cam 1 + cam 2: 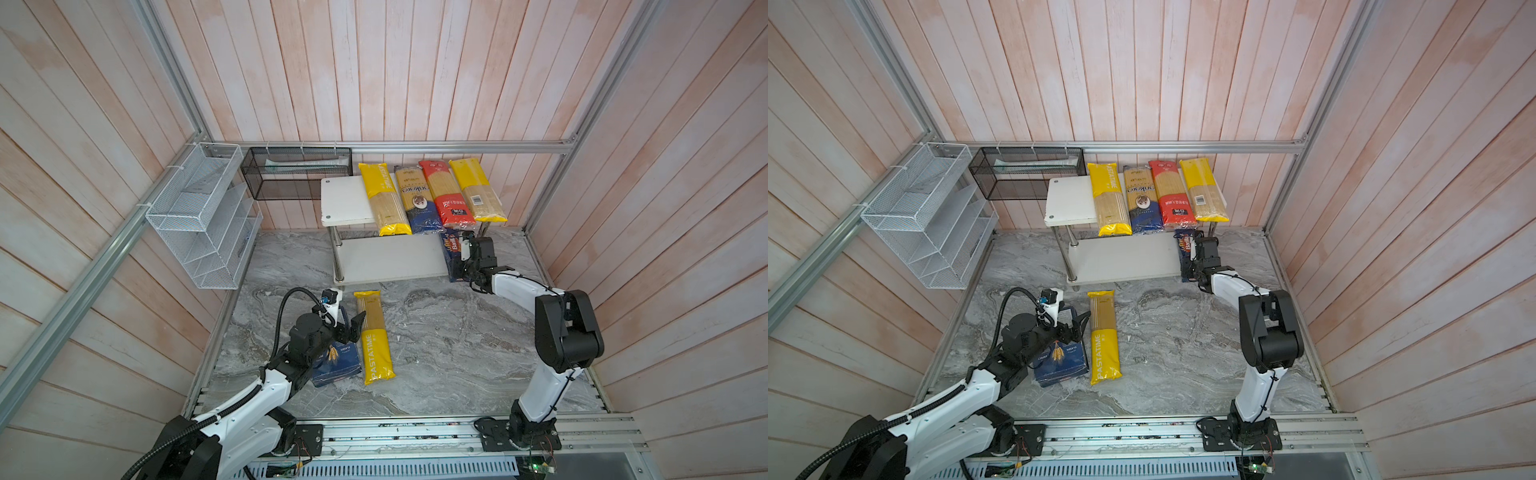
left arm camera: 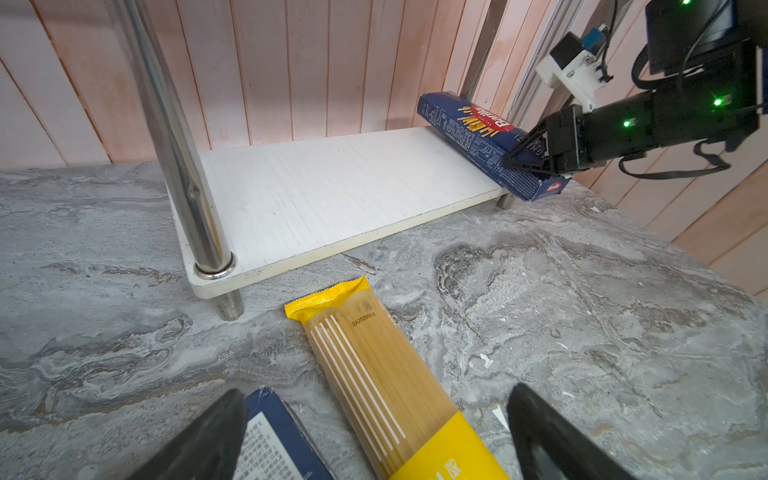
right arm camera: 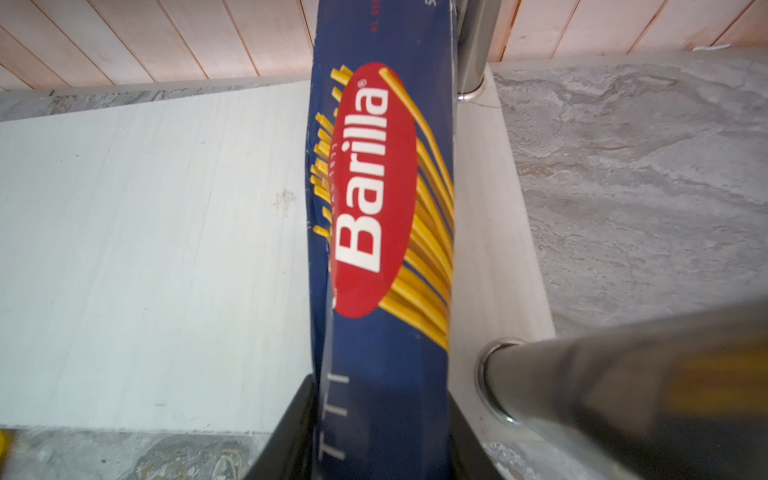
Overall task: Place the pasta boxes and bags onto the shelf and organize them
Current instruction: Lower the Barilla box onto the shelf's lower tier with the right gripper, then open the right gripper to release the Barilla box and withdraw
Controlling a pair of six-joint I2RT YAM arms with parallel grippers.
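Observation:
The shelf (image 1: 345, 199) holds several bags side by side on its top board: yellow (image 1: 384, 199), gold-and-blue (image 1: 415, 199), red (image 1: 444, 193) and yellow (image 1: 478, 191). My right gripper (image 3: 380, 390) is shut on the near end of the narrow Barilla box (image 3: 374, 187), which lies along the right end of the lower board (image 2: 332, 187) beside a chrome post (image 3: 582, 374). On the marble floor lie a yellow PASTATIME bag (image 2: 374, 365) and the wide blue box (image 1: 340, 361). My left gripper (image 2: 378, 392) hangs open over both, holding nothing.
A white wire-mesh organizer (image 1: 203, 216) hangs on the left wall, and a black mesh basket (image 1: 297, 174) on the back wall just left of the shelf. Wooden walls and an aluminium frame close in the space. The shelf's front left post (image 2: 178, 145) stands near the bag's far end.

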